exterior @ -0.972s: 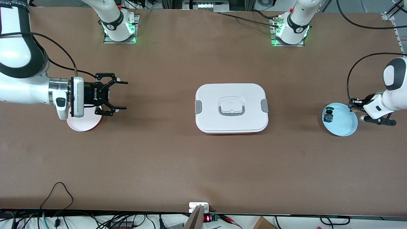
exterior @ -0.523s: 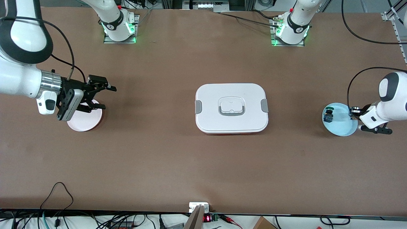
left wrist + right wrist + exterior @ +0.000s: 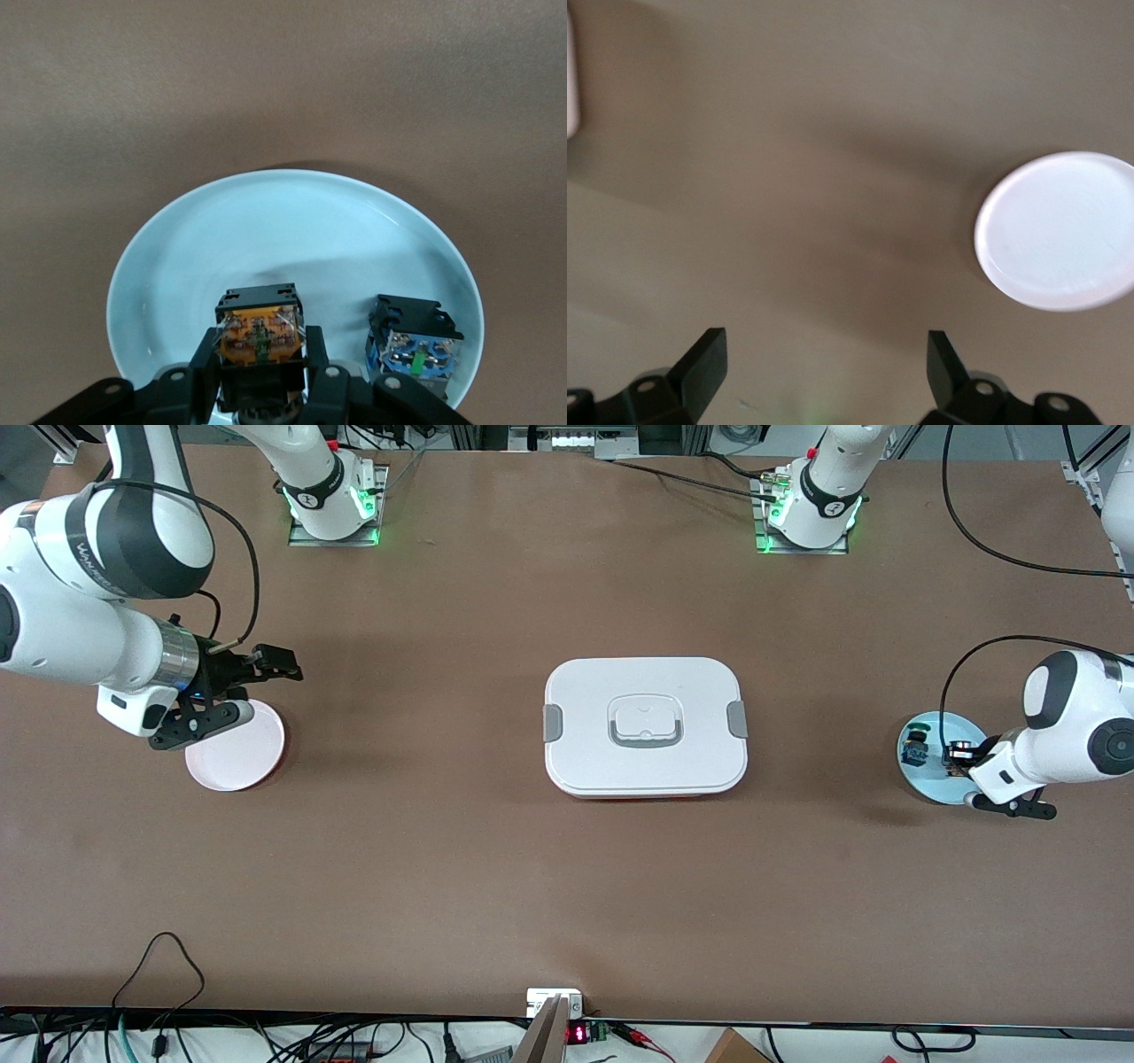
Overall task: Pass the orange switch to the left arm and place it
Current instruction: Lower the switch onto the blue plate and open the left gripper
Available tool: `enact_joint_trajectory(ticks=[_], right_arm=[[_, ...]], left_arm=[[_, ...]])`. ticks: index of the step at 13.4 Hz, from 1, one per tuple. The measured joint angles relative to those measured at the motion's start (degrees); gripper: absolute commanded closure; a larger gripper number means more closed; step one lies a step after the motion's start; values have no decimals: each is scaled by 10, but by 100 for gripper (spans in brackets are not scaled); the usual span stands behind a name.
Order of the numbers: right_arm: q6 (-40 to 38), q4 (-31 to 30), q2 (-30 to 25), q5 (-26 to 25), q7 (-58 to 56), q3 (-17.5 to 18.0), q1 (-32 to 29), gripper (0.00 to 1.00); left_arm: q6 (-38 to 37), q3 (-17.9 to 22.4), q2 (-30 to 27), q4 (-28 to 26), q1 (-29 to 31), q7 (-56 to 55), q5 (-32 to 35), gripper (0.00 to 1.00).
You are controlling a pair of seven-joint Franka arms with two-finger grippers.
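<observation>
Over the last second the left gripper (image 3: 955,760) has been carried in from the outer rim of the pale blue plate (image 3: 930,790) to a spot over the plate itself, at the left arm's end of the table. Over the same interval the right gripper (image 3: 232,691) has been swung round and drawn back toward its own end, and is now held over the edge of the white plate (image 3: 239,766), fingers spread wide with nothing between them (right wrist view: white plate (image 3: 1060,232) ahead, table only between the tips).

Left wrist view: the orange switch (image 3: 260,326) is seen clamped between the two fingers (image 3: 321,382) of the left gripper, its orange and black body upright, over the blue plate's floor. Whether it is lifted clear of the plate cannot be told. The green-capped switch (image 3: 415,350) is left lying on the same plate, just beside the held one and not touching it.

Judgement: the pick appears made; the carry and handover are done, and the switch is being lowered to be placed on the blue plate. The box (image 3: 645,726) lies mid-table, squarely between the two plates, well apart from both grippers, so no route around or over it is needed.
</observation>
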Motion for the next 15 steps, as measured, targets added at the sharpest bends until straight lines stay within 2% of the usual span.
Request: enact_joint_trajectory(ticks=[2,5,8,9,12,15], right_arm=[[-45,22,0,-43,46,0,-2,0],[-86,72,0,-55,67,-1,-18,0],[-88,105,-1,-56,67,12,-73,0],[-87,107,-1,-57,67,19,-84,0],[-86,122,-1,-71,71,26,-90,0],[-87,134,-1,-113,103,38,-76,0]], left_arm=[[0,6,6,2,-1,0,2,93],[6,34,11,20,-21,1,9,75],[6,38,17,31,-27,1,11,30],[6,39,17,33,-27,1,11,0],[6,38,19,44,-27,1,11,0],[-10,30,15,63,-27,1,-22,0]])
